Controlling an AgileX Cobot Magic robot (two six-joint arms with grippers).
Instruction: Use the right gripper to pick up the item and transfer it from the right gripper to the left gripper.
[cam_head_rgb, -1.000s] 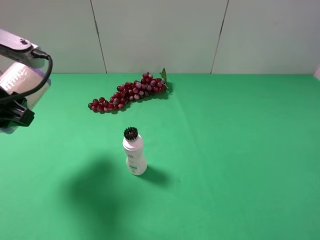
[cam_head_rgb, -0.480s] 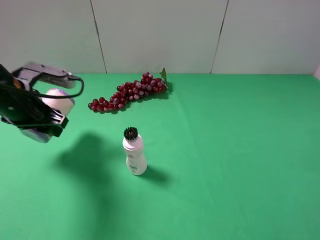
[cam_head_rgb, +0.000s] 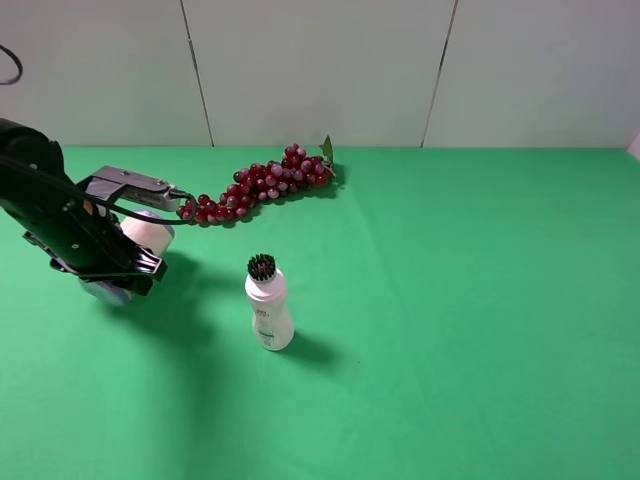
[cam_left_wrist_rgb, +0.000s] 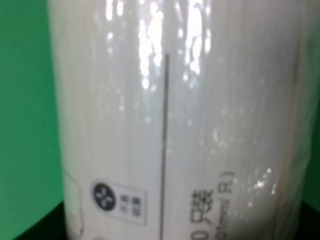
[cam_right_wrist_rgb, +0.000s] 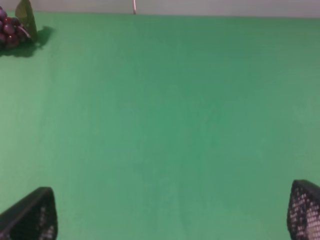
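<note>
Cream-beige plastic, glossy and cylindrical, fills my left wrist view: the canister (cam_left_wrist_rgb: 175, 120) with small printed label text sits clamped in my left tool (cam_head_rgb: 120, 255), the black claw with a grey bolted plate, at the left of the high frame over the green tabletop (cam_head_rgb: 450, 300). My right tool (cam_right_wrist_rgb: 172, 212) shows only two black fingertips (cam_right_wrist_rgb: 31, 215) spread wide, holding nothing. At centre I see a small white bottle with a black bristle top (cam_head_rgb: 268, 305), and dark red grapes (cam_head_rgb: 260, 185) above it.
</note>
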